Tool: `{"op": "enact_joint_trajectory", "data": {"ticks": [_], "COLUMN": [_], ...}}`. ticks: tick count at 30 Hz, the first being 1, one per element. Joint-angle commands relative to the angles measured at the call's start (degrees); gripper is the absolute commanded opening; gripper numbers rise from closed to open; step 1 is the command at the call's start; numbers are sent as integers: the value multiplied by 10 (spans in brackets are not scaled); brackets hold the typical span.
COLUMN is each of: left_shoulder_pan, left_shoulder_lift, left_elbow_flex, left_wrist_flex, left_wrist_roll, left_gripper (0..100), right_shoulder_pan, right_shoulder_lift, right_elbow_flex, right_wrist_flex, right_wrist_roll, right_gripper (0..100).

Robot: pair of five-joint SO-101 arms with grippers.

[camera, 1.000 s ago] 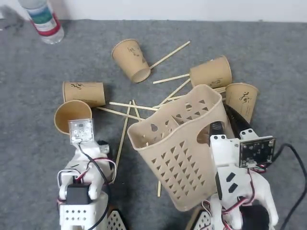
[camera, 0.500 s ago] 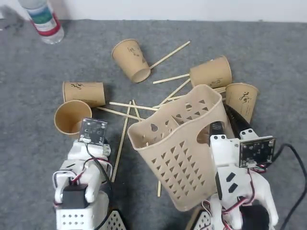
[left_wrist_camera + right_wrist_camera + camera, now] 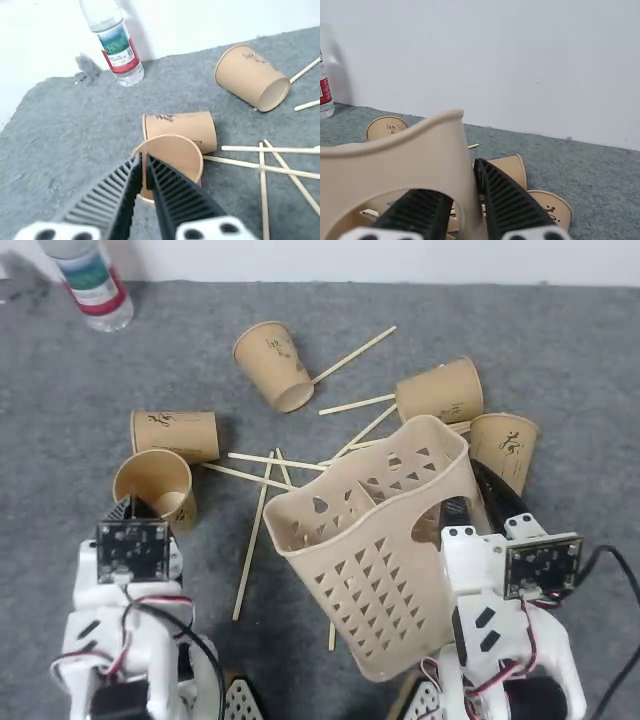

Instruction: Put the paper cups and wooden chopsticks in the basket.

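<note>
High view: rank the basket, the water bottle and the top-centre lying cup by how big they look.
1. The basket: clearly largest.
2. The lying cup and the water bottle: about alike. The bottle is cut off at the picture's edge, so no ranking between them.

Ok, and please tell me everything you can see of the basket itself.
The basket looks like beige plastic, with triangular cut-outs in its walls, an oval handle hole near the rim and a partition inside. It is tilted, with its open mouth turned up and away from the arms. The right gripper is shut on the wall at the handle hole, one finger inside, one outside. A wooden chopstick pokes out from beneath it.
</note>
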Motion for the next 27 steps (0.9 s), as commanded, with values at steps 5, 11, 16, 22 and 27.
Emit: {"op": "enact_joint_trajectory", "data": {"ticks": [5, 11, 16, 22, 27], "left_shoulder_pan": [-4, 12, 159, 256, 255], "left_shoulder_lift": [29, 229, 381, 498, 601], "left_elbow_flex": [-102, -211, -305, -413, -524], "left_wrist_flex": [31, 64, 135, 175, 219], "left_wrist_roll": [32, 145, 149, 209, 215], "left_gripper": [90, 195, 195, 197, 199], "right_shoulder_pan": [3, 3, 3, 4, 7], "right_shoulder_lift": [-7, -7, -7, -6, -7], "right_elbow_flex": [-36, -12, 8, 61, 121], "right_wrist_flex": [-6, -44, -87, -146, -187], "right_wrist_roll": [1, 0, -34, -82, -83], "right_gripper": [7, 7, 7, 7, 7]}}
